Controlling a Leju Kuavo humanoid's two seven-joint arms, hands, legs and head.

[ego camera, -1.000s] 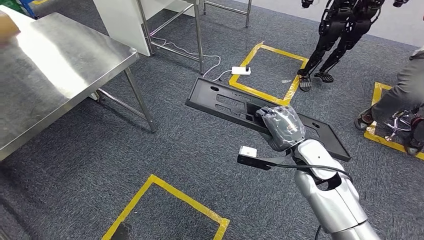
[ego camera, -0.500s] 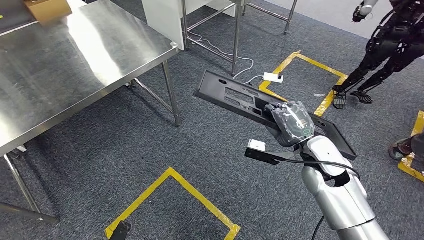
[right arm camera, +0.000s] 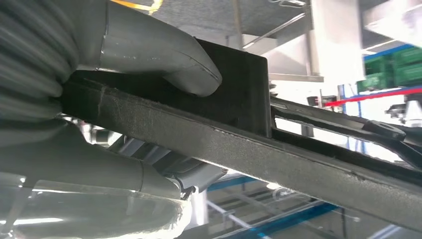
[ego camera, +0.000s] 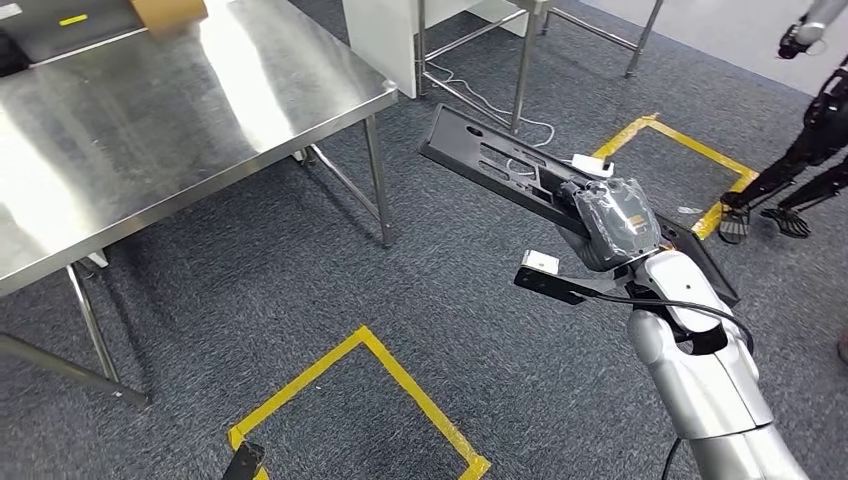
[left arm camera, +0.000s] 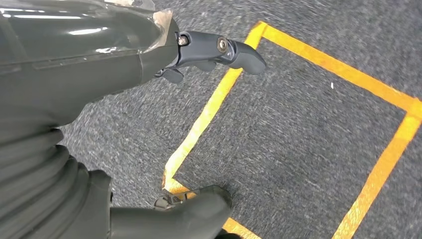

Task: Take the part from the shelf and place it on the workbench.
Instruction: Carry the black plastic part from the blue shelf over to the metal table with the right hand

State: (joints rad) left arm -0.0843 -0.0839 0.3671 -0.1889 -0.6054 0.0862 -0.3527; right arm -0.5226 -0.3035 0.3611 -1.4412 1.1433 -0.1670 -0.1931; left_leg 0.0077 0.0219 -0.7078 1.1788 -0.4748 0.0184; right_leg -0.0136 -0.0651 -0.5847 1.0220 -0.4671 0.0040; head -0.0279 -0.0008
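Note:
My right hand (ego camera: 615,222) grips a long, flat black plastic part (ego camera: 490,165) with cut-outs and holds it tilted above the carpet, one end pointing toward the table. In the right wrist view the thumb (right arm camera: 149,55) presses on the part's edge (right arm camera: 278,154). The steel workbench (ego camera: 150,110) stands at the left, its near corner a short way from the part's far end. My left hand (left arm camera: 99,99) hangs over the carpet with fingers (left arm camera: 219,50) apart and nothing in it.
A cardboard box (ego camera: 165,12) sits at the workbench's far edge. Yellow tape squares (ego camera: 400,380) mark the grey carpet. A white power strip (ego camera: 592,166) lies on the floor behind the part. A black humanoid robot (ego camera: 810,130) stands at the right. Metal frame legs (ego camera: 520,60) rise behind.
The whole view has shifted as I turn: the workbench now sits nearer and further right in the picture. The part stays in my right hand.

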